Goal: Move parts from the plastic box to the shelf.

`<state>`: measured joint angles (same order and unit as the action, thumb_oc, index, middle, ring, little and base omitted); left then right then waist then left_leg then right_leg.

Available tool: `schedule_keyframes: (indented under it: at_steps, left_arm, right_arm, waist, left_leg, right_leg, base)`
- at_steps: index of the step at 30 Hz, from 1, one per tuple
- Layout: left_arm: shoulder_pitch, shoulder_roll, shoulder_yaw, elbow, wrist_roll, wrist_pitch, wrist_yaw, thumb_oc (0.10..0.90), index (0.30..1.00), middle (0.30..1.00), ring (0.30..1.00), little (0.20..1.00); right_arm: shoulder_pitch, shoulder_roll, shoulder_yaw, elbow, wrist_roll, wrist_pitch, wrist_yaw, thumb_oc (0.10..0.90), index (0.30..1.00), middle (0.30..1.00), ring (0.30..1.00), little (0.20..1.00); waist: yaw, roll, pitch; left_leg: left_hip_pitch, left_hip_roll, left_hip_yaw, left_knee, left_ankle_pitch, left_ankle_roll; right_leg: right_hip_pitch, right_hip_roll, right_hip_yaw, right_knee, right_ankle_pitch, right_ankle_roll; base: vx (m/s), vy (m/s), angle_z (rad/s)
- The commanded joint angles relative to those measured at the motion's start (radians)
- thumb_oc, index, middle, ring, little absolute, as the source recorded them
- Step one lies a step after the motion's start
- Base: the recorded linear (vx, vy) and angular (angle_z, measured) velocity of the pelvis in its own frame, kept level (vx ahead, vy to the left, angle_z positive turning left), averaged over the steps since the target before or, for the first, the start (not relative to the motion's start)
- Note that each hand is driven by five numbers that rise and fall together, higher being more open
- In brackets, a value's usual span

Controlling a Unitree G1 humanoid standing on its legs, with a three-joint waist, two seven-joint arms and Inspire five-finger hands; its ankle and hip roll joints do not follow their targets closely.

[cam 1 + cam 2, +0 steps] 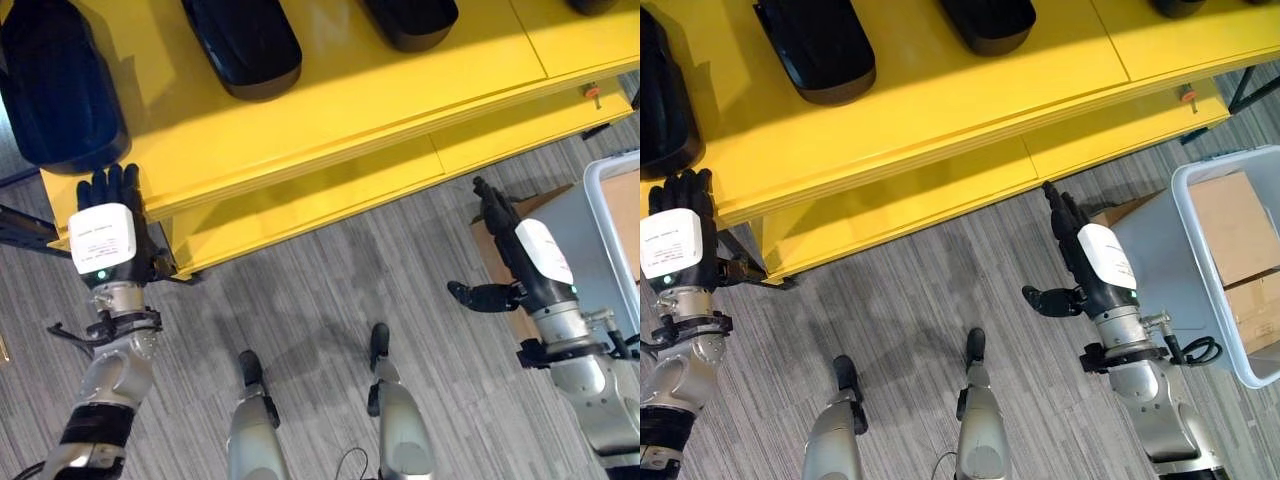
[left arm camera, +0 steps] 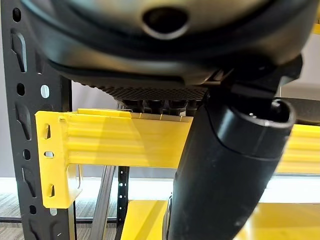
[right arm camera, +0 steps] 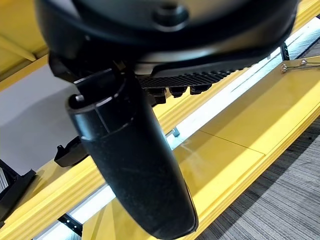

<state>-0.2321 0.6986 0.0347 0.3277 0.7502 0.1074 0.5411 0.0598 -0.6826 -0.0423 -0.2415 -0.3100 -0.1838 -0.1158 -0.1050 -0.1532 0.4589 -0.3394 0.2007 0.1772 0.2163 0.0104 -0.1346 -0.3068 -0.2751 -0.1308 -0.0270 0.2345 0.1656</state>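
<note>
Right eye view shows the plastic box (image 1: 1160,250) on the floor at the robot's right, cardboard cartons (image 1: 1230,225) inside it, while dark parts (image 1: 815,45) already lie on the yellow shelf (image 1: 940,110). Judging by this, one placing is done and the next move calls for a turn toward the box to pick again. Both hands are empty: the left hand (image 1: 105,235) hovers at the shelf's edge with fingers straight, the right hand (image 1: 1085,260) hangs beside the box, fingers extended, thumb spread.
</note>
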Motion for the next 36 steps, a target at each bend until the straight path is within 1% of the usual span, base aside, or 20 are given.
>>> schedule_keyframes:
  at_steps: [1,4,6,7,8,10,21,23,24,36]
  left_arm:
    - [-0.056,0.105,0.058,0.061,-0.035,0.007,-0.008,0.900,1.000,1.000,1.000,1.000]
    - [-0.065,0.116,0.054,0.074,-0.040,0.007,-0.009,0.900,1.000,1.000,1.000,1.000]
    - [-0.067,0.119,0.055,0.078,-0.045,0.006,-0.008,0.900,1.000,1.000,1.000,1.000]
    - [-0.068,0.121,0.056,0.090,-0.054,0.006,-0.009,0.900,1.000,1.000,1.000,1.000]
    - [-0.070,0.120,0.055,0.094,-0.062,0.002,-0.010,0.900,1.000,1.000,1.000,1.000]
    - [-0.074,0.126,0.049,0.100,-0.071,-0.002,-0.016,0.900,1.000,1.000,1.000,1.000]
    - [-0.083,0.148,0.024,0.147,-0.109,-0.035,-0.023,0.900,1.000,1.000,1.000,1.000]
    - [-0.084,0.148,0.019,0.155,-0.116,-0.037,-0.026,0.900,1.000,1.000,1.000,1.000]
    - [-0.084,0.148,0.016,0.159,-0.119,-0.039,-0.027,0.900,1.000,1.000,1.000,1.000]
    - [-0.105,0.152,-0.011,0.206,-0.155,-0.055,-0.033,0.900,1.000,1.000,1.000,1.000]
  right_arm:
    - [-0.071,-0.050,-0.063,-0.102,0.040,-0.065,-0.051,0.900,1.000,1.000,1.000,1.000]
    - [-0.076,-0.053,-0.060,-0.103,0.044,-0.066,-0.050,0.900,1.000,1.000,1.000,1.000]
    - [-0.077,-0.053,-0.060,-0.102,0.046,-0.067,-0.049,0.900,1.000,1.000,1.000,1.000]
    - [-0.077,-0.054,-0.060,-0.102,0.047,-0.068,-0.048,0.900,1.000,1.000,1.000,1.000]
    - [-0.079,-0.054,-0.059,-0.103,0.048,-0.068,-0.047,0.900,1.000,1.000,1.000,1.000]
    - [-0.079,-0.055,-0.057,-0.103,0.049,-0.068,-0.046,0.900,1.000,1.000,1.000,1.000]
    - [-0.083,-0.064,-0.044,-0.101,0.056,-0.077,-0.045,0.900,1.000,1.000,1.000,1.000]
    - [-0.084,-0.064,-0.042,-0.098,0.057,-0.079,-0.045,0.900,1.000,1.000,1.000,1.000]
    - [-0.084,-0.065,-0.040,-0.099,0.057,-0.079,-0.046,0.900,1.000,1.000,1.000,1.000]
    - [-0.086,-0.072,-0.040,-0.098,0.056,-0.085,-0.054,0.900,1.000,1.000,1.000,1.000]
  waist:
    - [-0.019,-0.026,-0.018]
    - [-0.020,-0.025,-0.017]
    - [-0.021,-0.028,-0.016]
    - [-0.020,-0.027,-0.017]
    - [-0.021,-0.029,-0.016]
    - [-0.019,-0.025,-0.017]
    - [-0.018,-0.020,-0.025]
    - [-0.019,-0.021,-0.026]
    - [-0.019,-0.017,-0.026]
    - [-0.025,-0.013,-0.028]
  left_leg:
    - [0.011,-0.064,0.005,0.032,-0.056,0.078]
    - [0.008,-0.062,0.005,0.039,-0.066,0.077]
    - [0.003,-0.065,0.006,0.039,-0.059,0.079]
    - [0.006,-0.063,0.008,0.042,-0.067,0.078]
    - [0.002,-0.065,0.009,0.043,-0.060,0.080]
    - [0.004,-0.063,0.009,0.049,-0.070,0.079]
    - [0.008,-0.065,0.009,0.047,-0.073,0.079]
    - [0.007,-0.070,0.011,0.043,-0.064,0.081]
    - [0.011,-0.068,0.011,0.046,-0.073,0.080]
    - [0.015,-0.068,0.016,0.050,-0.075,0.079]
  right_leg:
    - [-0.008,0.014,0.029,0.118,-0.084,-0.008]
    - [-0.008,0.015,0.030,0.119,-0.087,-0.005]
    - [-0.011,0.012,0.031,0.117,-0.081,-0.006]
    - [-0.008,0.014,0.031,0.119,-0.085,-0.005]
    - [-0.012,0.012,0.032,0.117,-0.079,-0.006]
    - [-0.008,0.013,0.031,0.118,-0.084,-0.004]
    - [-0.002,0.011,0.036,0.109,-0.080,-0.002]
    - [-0.004,0.007,0.036,0.107,-0.073,-0.002]
    - [0.000,0.010,0.035,0.109,-0.080,-0.001]
    - [-0.002,0.010,0.043,0.110,-0.080,-0.002]
  base:
    - [0.00,0.000,0.00]
    - [0.00,0.000,0.00]
    - [0.00,0.000,0.00]
    - [0.00,0.000,0.00]
    - [0.00,0.000,0.00]
    - [0.02,0.007,-0.01]
    - [0.00,0.001,0.00]
    - [0.00,0.000,0.00]
    - [0.00,0.000,0.00]
    - [0.00,0.001,0.00]
